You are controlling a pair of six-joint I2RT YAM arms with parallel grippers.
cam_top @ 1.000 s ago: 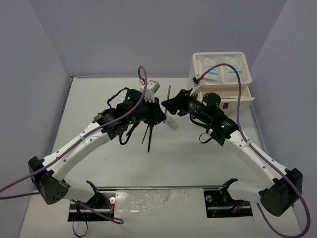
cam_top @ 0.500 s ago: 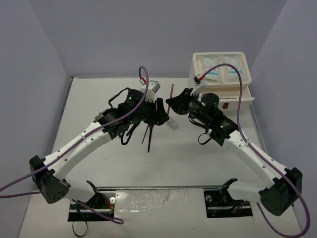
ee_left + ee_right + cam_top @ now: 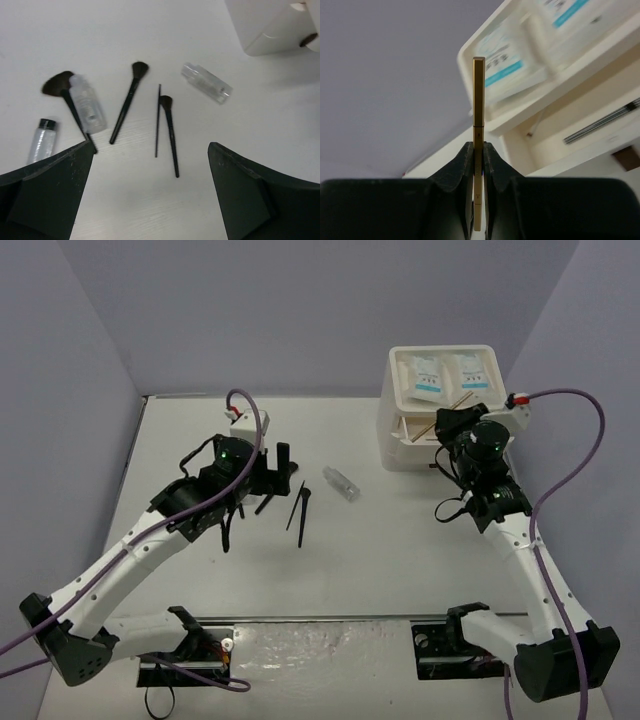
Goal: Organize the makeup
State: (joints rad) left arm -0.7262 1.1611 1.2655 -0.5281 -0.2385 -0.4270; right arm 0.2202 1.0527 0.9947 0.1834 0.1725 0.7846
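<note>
One thin wooden stick [image 3: 478, 100], straight, square-edged and honey-coloured, standing upright at the centre of the right wrist view. Pinched there by the right gripper [image 3: 478, 150], black fingers pressed flat against both its sides. In the overhead view, held at upper right, close against the front of the white box [image 3: 400, 445].

Two white sachets [image 3: 502, 60] with blue print, flat and side by side in the shallow tray atop that box. Blurred from the wrist, sharp from overhead.

Remaining makeup loose on the pale table [image 3: 400, 540], near the middle of the overhead view. Counted from the left wrist view:
- Three black brushes [image 3: 129, 102] with soft tufted heads, one of them fan-shaped, at left.
- One bare black liner [image 3: 158, 120], needle-thin, just beside the smallest brush.
- Three clear plastic vials [image 3: 206, 82], cylindrical: two at left, one black-capped and one lying against the fan brush's handle; the third alone at upper right.

Left gripper [image 3: 150, 150] spread wide and holding nothing, dark fingers filling the two lower corners, poised over the brushes.

One brown handle [image 3: 310, 39] at the far upper right, on the box.
</note>
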